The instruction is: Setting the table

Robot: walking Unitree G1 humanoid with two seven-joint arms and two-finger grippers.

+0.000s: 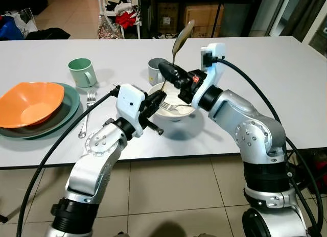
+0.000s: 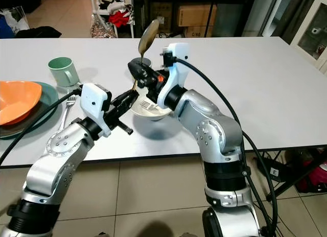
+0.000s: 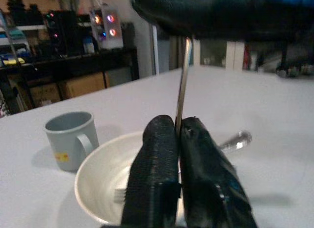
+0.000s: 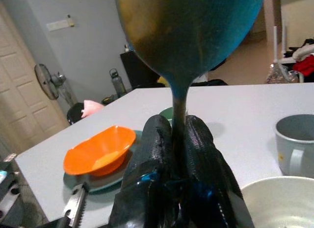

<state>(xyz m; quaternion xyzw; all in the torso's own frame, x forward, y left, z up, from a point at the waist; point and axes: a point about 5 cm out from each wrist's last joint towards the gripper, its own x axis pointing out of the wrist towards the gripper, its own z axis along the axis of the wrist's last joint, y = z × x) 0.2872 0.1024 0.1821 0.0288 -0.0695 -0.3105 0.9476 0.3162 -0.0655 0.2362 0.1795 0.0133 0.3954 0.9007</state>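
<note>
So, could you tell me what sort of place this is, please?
Probably a home dining area: a white table laid with an orange bowl, a fork and a green mug, on a tiled floor.

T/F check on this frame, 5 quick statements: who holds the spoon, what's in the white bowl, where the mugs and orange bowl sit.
1. The right tool is shut on the spoon, bowl end up. True.
2. The left tool is open and clear of the spoon. False: it is shut on the spoon's handle, below the right tool.
3. A fork lies in the white bowl. True.
4. The orange bowl sits straight on the table. False: it sits on a green plate.
5. Both mugs are green. False: one mug is green, the other grey, behind the white bowl.
</note>
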